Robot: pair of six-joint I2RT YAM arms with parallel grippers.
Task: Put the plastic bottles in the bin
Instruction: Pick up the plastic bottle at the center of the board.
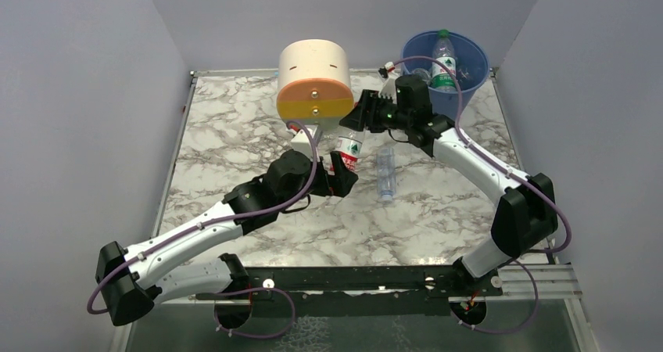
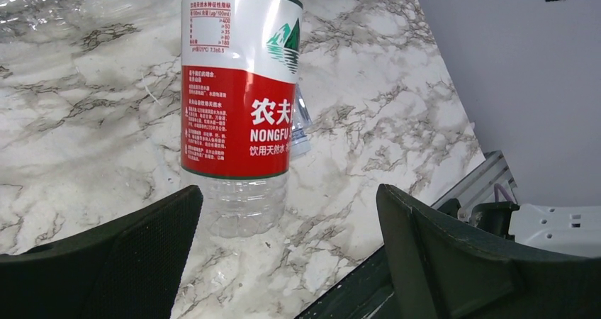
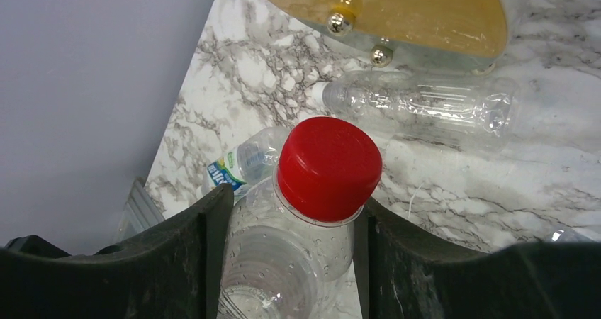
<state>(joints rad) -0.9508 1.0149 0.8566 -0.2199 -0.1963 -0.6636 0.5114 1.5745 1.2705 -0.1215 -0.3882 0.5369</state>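
Observation:
A clear plastic bottle (image 1: 349,150) with a red-and-white label (image 2: 241,92) and a red cap (image 3: 328,166) is held nearly level, well above the marble. My right gripper (image 1: 362,116) (image 3: 290,213) is shut on its shoulder just under the cap. My left gripper (image 1: 342,178) (image 2: 287,213) is open beside the bottle's lower part, with both fingers clear of it. The blue bin (image 1: 477,55) stands at the back right with a green-capped bottle (image 1: 444,59) inside. Another clear bottle (image 1: 385,172) lies on the table.
The cream-and-orange drawer unit (image 1: 315,80) (image 3: 397,14) stands just behind the grippers. Beside it lie a white-capped clear bottle (image 3: 418,106) and a blue-labelled bottle (image 3: 237,166). The left of the table is bare. Grey walls enclose the table.

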